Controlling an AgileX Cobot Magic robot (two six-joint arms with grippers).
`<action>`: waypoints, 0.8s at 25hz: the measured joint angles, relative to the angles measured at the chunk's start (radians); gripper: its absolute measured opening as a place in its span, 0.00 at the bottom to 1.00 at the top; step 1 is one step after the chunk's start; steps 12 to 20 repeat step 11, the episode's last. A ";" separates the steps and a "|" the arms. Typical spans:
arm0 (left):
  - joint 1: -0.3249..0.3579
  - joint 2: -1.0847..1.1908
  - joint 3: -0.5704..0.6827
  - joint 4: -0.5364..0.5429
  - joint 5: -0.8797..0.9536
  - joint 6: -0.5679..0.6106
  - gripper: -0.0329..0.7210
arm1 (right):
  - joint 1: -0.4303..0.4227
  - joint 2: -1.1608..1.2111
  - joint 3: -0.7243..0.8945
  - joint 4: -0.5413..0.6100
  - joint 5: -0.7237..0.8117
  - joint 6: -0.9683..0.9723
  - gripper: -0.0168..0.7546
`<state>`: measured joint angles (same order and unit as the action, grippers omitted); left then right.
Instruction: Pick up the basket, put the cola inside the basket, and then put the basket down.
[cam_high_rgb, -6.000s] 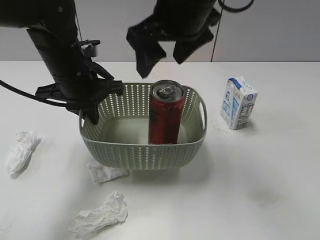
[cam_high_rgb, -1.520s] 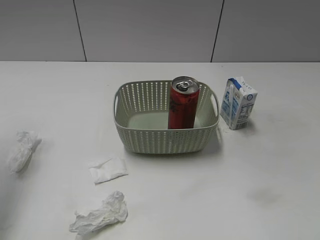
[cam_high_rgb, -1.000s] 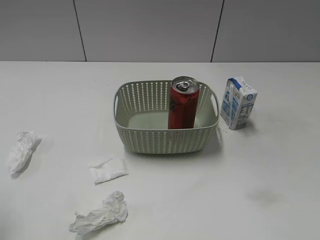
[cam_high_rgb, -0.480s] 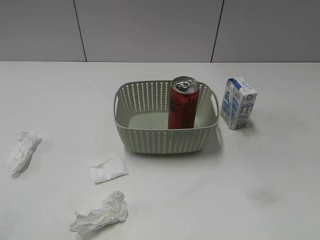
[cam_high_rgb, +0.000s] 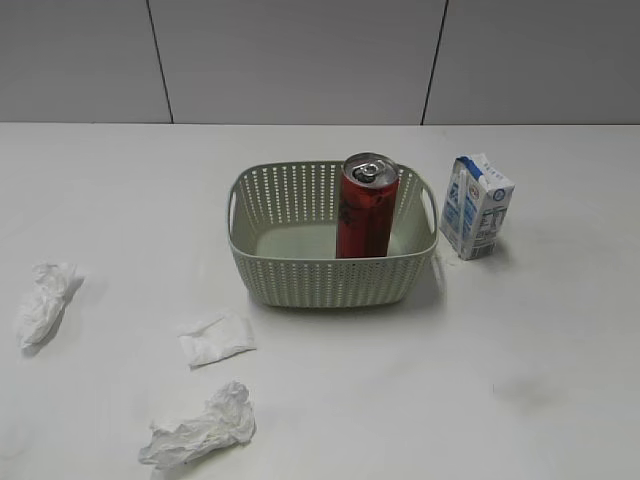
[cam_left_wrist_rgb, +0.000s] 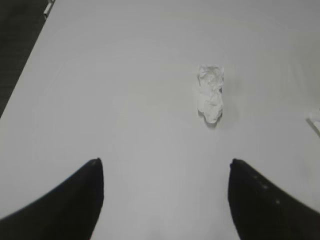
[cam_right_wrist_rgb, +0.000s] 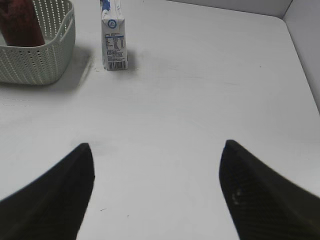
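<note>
The sage-green basket (cam_high_rgb: 330, 270) stands on the white table near the middle. The red cola can (cam_high_rgb: 366, 208) stands upright inside it, at its right side. Both also show in the right wrist view, the basket (cam_right_wrist_rgb: 37, 60) at the top left with the cola (cam_right_wrist_rgb: 20, 25) in it. Neither arm shows in the exterior view. My left gripper (cam_left_wrist_rgb: 165, 162) is open and empty above bare table. My right gripper (cam_right_wrist_rgb: 157, 147) is open and empty, well to the right of the basket.
A white-and-blue carton (cam_high_rgb: 476, 206) stands right of the basket, also in the right wrist view (cam_right_wrist_rgb: 114, 37). Crumpled tissues lie at the left (cam_high_rgb: 42, 303), in front of the basket (cam_high_rgb: 215, 338) and at the front (cam_high_rgb: 200, 428). One tissue (cam_left_wrist_rgb: 210, 92) lies ahead of the left gripper.
Six seconds ago the left gripper held the basket's left rim and the right arm hovered above the can. Both arms have left the exterior view, and the basket now stands further right.
</note>
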<state>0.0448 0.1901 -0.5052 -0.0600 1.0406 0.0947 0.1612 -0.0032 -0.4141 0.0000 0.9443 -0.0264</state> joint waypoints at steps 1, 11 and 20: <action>0.000 -0.020 0.000 0.000 0.000 0.000 0.82 | 0.000 0.000 0.000 0.000 0.000 0.000 0.79; 0.000 -0.194 0.001 0.004 0.004 0.000 0.82 | 0.000 0.000 0.000 0.000 0.000 0.000 0.79; 0.000 -0.194 0.001 0.004 0.004 0.000 0.82 | 0.000 0.000 0.000 0.000 0.000 0.000 0.79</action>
